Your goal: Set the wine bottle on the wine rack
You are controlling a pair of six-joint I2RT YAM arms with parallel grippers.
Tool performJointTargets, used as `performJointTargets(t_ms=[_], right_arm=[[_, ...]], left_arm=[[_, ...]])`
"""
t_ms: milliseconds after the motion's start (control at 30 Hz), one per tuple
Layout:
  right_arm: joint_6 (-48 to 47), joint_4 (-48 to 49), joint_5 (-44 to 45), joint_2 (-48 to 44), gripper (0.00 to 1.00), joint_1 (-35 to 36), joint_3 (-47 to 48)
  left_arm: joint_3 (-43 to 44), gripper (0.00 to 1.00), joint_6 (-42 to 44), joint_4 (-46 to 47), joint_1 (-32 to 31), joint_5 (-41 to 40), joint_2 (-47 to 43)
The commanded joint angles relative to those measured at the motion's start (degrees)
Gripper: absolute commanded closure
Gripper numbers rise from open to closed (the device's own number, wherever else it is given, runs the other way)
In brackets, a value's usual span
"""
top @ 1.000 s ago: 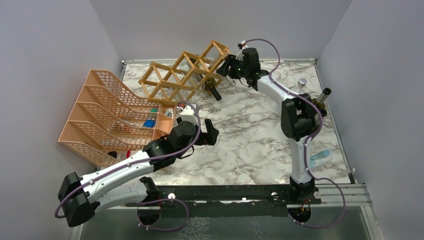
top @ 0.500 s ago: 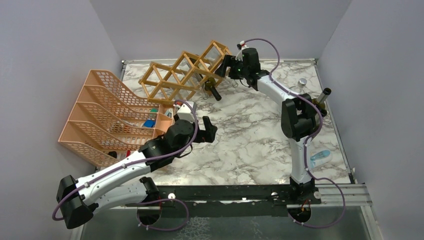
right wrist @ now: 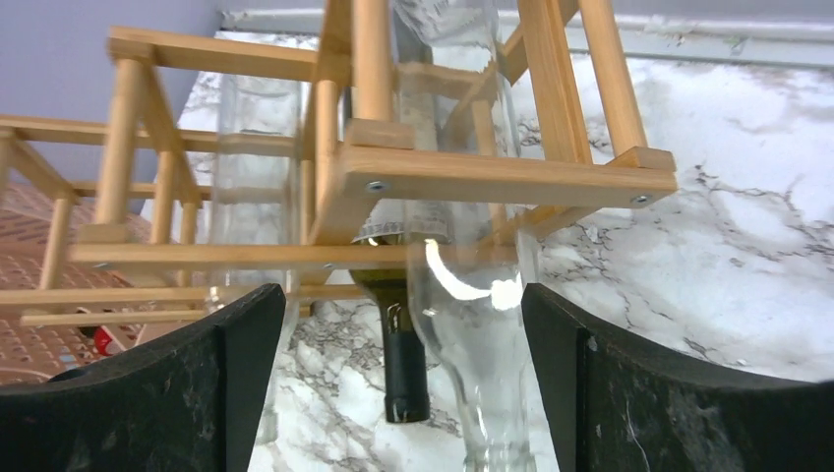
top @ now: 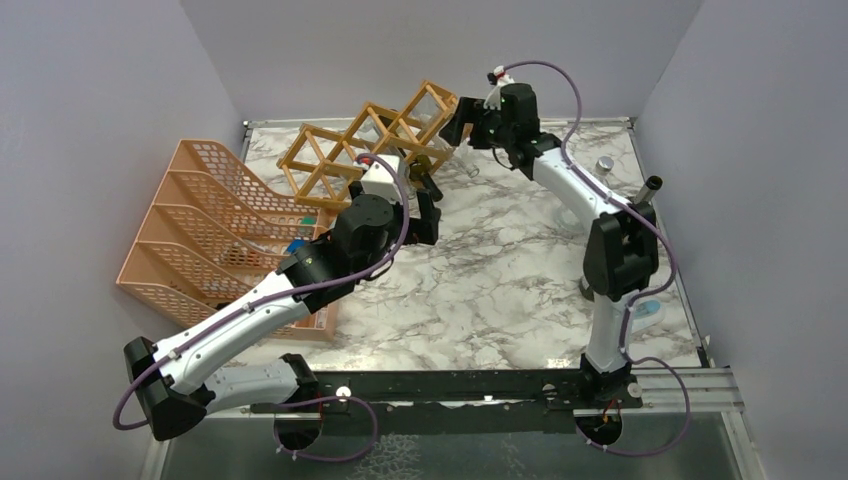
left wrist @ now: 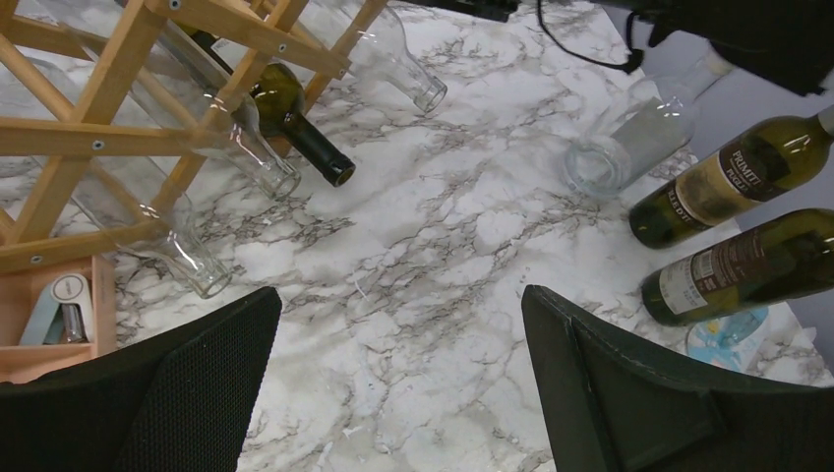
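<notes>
White links [top: 240,320], black joints [top: 620,262], purple cables [top: 562,70], seemingly textured black jaws

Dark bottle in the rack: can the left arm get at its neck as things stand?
Probably yes. The left gripper is open, facing the dark bottle, whose neck juts out of the wine rack over bare marble. A clear bottle lies close beside the neck, so room is tight.
</notes>
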Motion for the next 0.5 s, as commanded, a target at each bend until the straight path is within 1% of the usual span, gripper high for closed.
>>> performJointTargets(t_ms=[0, 333, 467], right_arm=[[-2.63, -0.54, 2.58, -9.13, 0.08, -0.39, -3.09], [-6.57, -1.63, 4.66, -19.93, 0.10, -0.37, -9.76], [-8.05, -1.47, 6.42, -21.23, 0.10, -0.36, -12.56]], left_arm=[[2.87, 0.01, 3.45, -2.96, 0.76, -1.10, 0.13], [2.76, 0.01, 4.04, -2.89, 1.90, -0.95, -0.82], [2.54, 0.01, 4.04, -2.92, 2.34, -0.60, -0.87]])
